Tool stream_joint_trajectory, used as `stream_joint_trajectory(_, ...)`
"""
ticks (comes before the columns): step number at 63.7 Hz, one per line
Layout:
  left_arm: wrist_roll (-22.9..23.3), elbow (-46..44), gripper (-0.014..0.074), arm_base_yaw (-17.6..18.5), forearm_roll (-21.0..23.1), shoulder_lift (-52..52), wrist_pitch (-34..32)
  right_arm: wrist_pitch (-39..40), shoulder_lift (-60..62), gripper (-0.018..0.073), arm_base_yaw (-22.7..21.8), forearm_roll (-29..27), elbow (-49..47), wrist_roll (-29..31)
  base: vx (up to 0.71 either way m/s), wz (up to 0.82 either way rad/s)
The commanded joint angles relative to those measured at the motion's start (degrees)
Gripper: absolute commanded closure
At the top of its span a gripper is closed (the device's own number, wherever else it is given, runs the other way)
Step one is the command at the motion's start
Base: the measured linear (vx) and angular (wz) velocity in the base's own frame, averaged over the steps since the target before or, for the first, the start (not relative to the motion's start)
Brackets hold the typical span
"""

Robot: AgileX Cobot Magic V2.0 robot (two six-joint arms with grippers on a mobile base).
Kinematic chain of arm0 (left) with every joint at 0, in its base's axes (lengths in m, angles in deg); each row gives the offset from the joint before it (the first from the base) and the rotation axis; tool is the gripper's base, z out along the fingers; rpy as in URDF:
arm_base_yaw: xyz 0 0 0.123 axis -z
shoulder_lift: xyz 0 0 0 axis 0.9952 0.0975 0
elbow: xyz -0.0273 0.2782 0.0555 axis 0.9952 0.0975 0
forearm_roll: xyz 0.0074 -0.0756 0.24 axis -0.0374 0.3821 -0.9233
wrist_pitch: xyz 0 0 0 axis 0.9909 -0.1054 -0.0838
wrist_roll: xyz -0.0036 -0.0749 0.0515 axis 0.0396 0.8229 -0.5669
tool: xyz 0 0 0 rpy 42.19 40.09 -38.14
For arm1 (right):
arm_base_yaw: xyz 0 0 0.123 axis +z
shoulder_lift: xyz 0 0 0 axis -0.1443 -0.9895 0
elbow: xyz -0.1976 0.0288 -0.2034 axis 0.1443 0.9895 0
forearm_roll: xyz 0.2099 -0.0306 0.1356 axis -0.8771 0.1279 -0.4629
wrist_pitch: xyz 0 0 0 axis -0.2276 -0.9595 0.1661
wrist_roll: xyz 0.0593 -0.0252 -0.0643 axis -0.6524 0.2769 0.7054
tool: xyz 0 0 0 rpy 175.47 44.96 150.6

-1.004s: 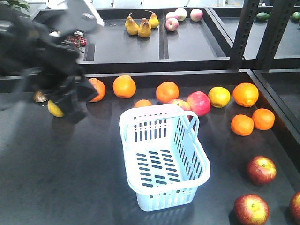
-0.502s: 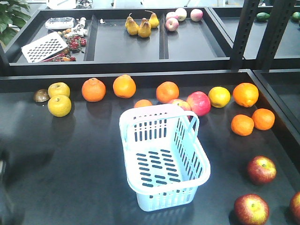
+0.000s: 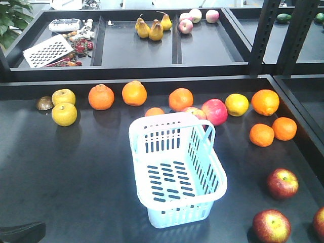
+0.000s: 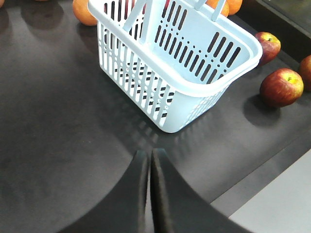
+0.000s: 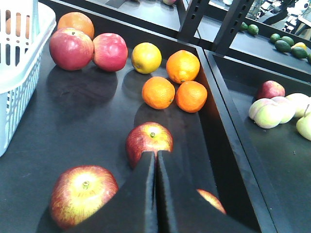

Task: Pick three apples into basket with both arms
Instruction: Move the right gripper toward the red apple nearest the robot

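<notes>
The pale blue basket (image 3: 162, 120) stands empty in the middle of the black shelf. Three dark red apples (image 3: 282, 183) (image 3: 271, 226) (image 3: 319, 223) lie at its right near the front corner. In the left wrist view my left gripper (image 4: 149, 154) is shut and empty, just short of the basket's (image 4: 194, 90) near corner, with three apples (image 4: 281, 87) (image 4: 267, 44) off to the right. My right gripper (image 5: 156, 154) is shut and empty, its tips in front of one apple (image 5: 149, 138). Another apple (image 5: 82, 194) lies at its left, and a third (image 5: 211, 200) is half hidden at its right.
Oranges (image 3: 261, 134), a lemon (image 3: 236, 104) and two pink-red apples (image 3: 214, 111) lie behind and to the right of the basket. The raised shelf lip (image 3: 298, 126) runs along the right. Dark upright posts (image 3: 266, 35) stand at the back right. A dark arm part (image 3: 20, 233) shows at the bottom left.
The left arm that filled the upper left a second ago has dropped out of the front view; only a dark part shows at the bottom left. Basket and fruit have not moved.
</notes>
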Motion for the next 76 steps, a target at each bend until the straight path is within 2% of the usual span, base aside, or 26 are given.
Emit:
stream_joint_trajectory(1, -0.11, -1.38, 0.0604, -0.10, 0.41, -0.03, -5.07, 4.44, 0.35, 0.0568, -0.08, 1.35, -1.81, 0.54, 0.00, 0.00)
stream_joint_trajectory(5, -0.11, -1.12, 0.0604, -0.10, -0.35, -0.03, -6.31, 6.13, 0.35, 0.0568, -0.08, 0.97, -1.81, -0.12, 0.00, 0.00)
stream_joint_trajectory(11, -0.11, 0.51, 0.0604, -0.10, -0.89, -0.03, -9.34, 10.30, 0.35, 0.0568, -0.03, -2.42, -1.81, -2.50, 0.00, 0.00)
stream_joint_trajectory(24, 0.07, 4.55, 0.0604, -0.10, -0.69, -0.03, -13.11, 19.80, 0.35, 0.0568, -0.03, -14.80, -1.81, -8.82, 0.00, 0.00)
stream_joint_trajectory(35, 0.31, 4.79, 0.0604, -0.10, -0.32, -0.03, -13.24, 21.12, 0.35, 0.0568, -0.03, -16.85, -1.81, -8.77, 0.00, 0.00)
stream_joint_trajectory(39, 0.31, 4.79, 0.0604, -0.10, -0.32, -0.03, -13.24, 21.72, 0.35, 0.0568, -0.03, -18.50, -1.81, -10.43, 0.00, 0.00)
stream_joint_trajectory(46, 0.31, 4.79, 0.0604, -0.10, -0.32, -0.03, -13.24, 22.40, 0.35, 0.0568, 0.02, -28.05, -1.81, -18.05, 0.00, 0.00)
stream_joint_trajectory(57, 0.31, 4.79, 0.0604, -0.10, -0.32, -0.03, -13.24, 25.09, 0.35, 0.0564, 0.02, -41.22, -2.34, -22.02, 0.00, 0.00)
stream_joint_trajectory(62, 0.31, 4.79, 0.0604, -0.10, -0.32, -0.03, -13.19, 23.82, 0.35, 0.0564, 0.02, -43.56, -5.30, -20.65, 0.00, 0.00)
stream_joint_trajectory(71, 0.31, 4.79, 0.0604, -0.10, -0.32, -0.03, -13.25, 14.70, -1.76, 0.0564, 0.02, -40.07, -14.95, -11.41, 0.00, 0.00)
stream_joint_trajectory(76, 0.31, 4.79, 0.0604, -0.10, -0.32, -0.03, -13.25, 8.09, -6.63, 0.0564, 0.02, -38.55, -20.46, -9.96, 0.00, 0.00)
